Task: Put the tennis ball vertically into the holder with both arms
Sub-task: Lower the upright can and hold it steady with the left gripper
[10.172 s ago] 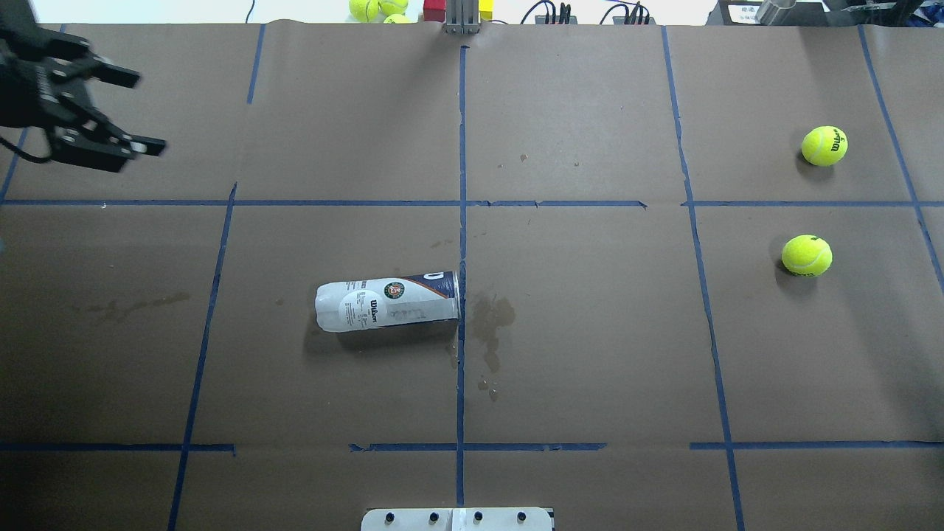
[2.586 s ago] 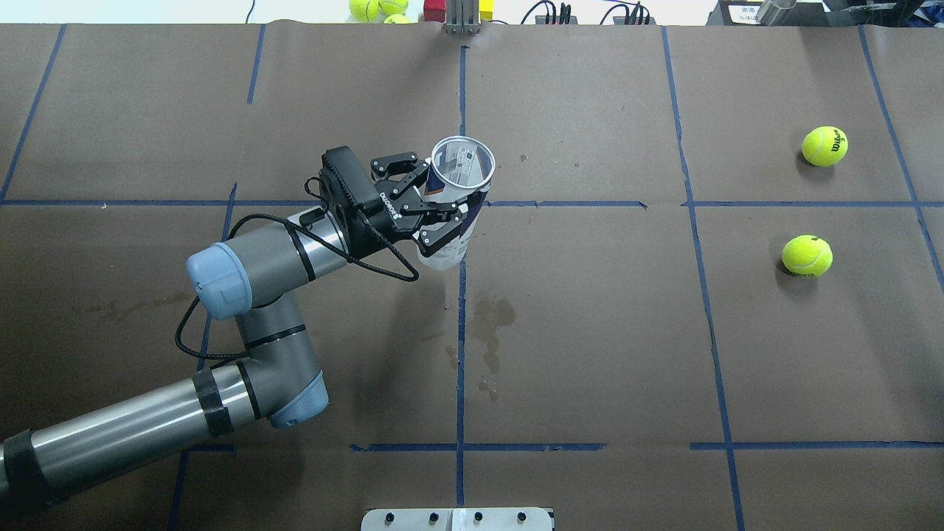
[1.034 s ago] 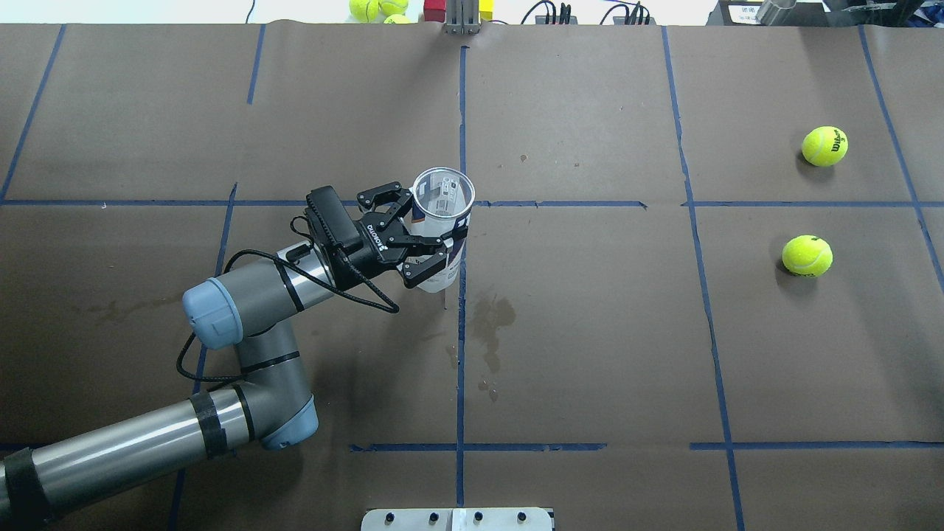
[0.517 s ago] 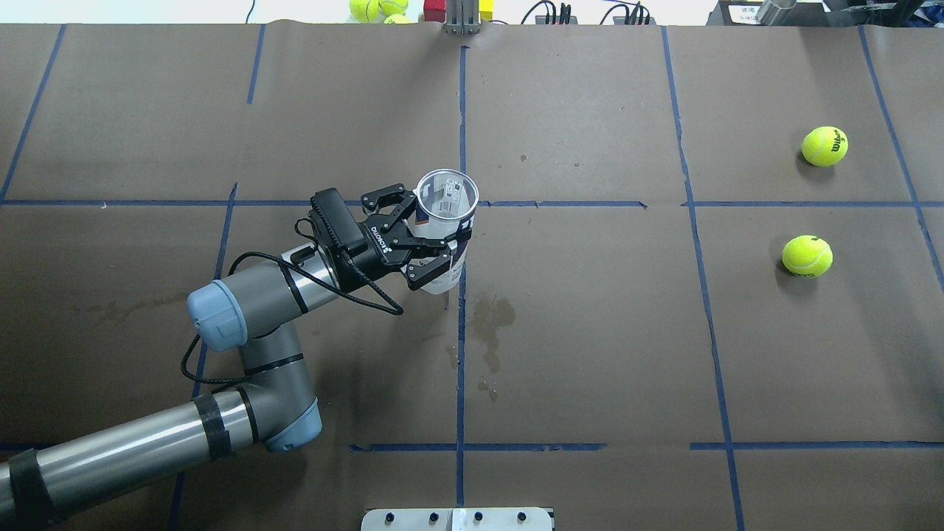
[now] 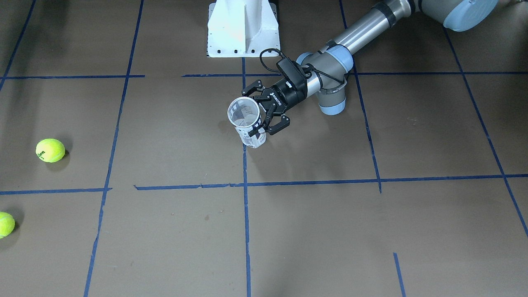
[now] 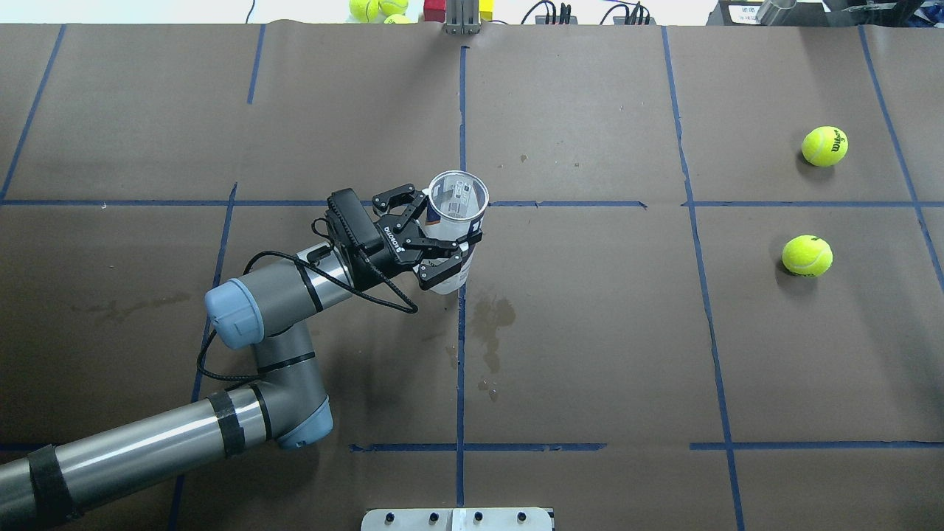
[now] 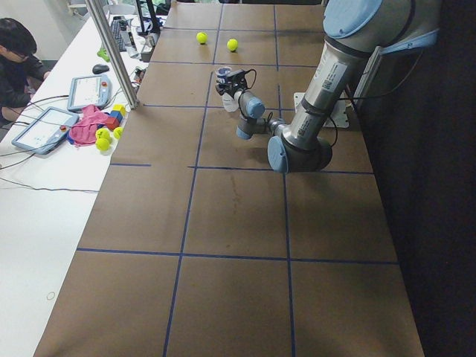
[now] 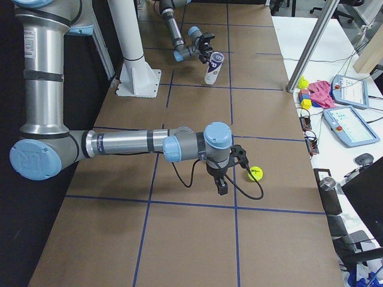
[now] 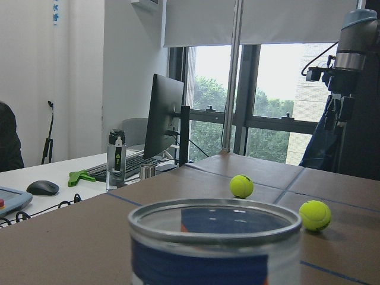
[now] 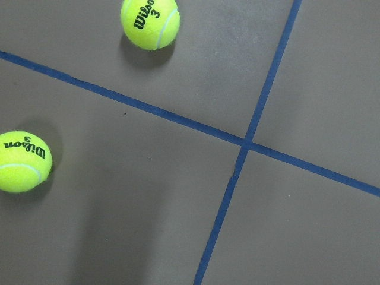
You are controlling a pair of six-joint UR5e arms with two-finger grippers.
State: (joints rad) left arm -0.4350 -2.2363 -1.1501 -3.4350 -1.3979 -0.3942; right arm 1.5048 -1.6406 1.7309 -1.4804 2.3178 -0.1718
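Observation:
The holder [image 6: 453, 254], a clear tube with a white and navy label, stands nearly upright with its open mouth up near the table's middle. My left gripper [image 6: 451, 251] is shut on the holder from the side; it also shows in the front view [image 5: 264, 119], holder [image 5: 249, 126]. I cannot tell whether the tube's bottom touches the table. The tube's rim [image 9: 215, 218] shows at the bottom of the left wrist view. Two tennis balls [image 6: 824, 145] [image 6: 807, 255] lie at the right. My right gripper [image 8: 222, 186] hovers beside one ball [image 8: 256, 173]; it is open. Both balls show below it [image 10: 149, 22] [image 10: 22, 161].
The white pedestal base [image 5: 243, 29] stands at the robot's edge of the table. Spare tennis balls [image 6: 376, 9] and coloured blocks lie beyond the far edge, beside a metal post [image 6: 461, 18]. A side desk with tablets [image 7: 44, 126] runs along the operators' side.
Ten seconds ago the holder lay on its side and my left gripper was open at far left. Now it grips the holder upright; over the last second it shifted slightly right.

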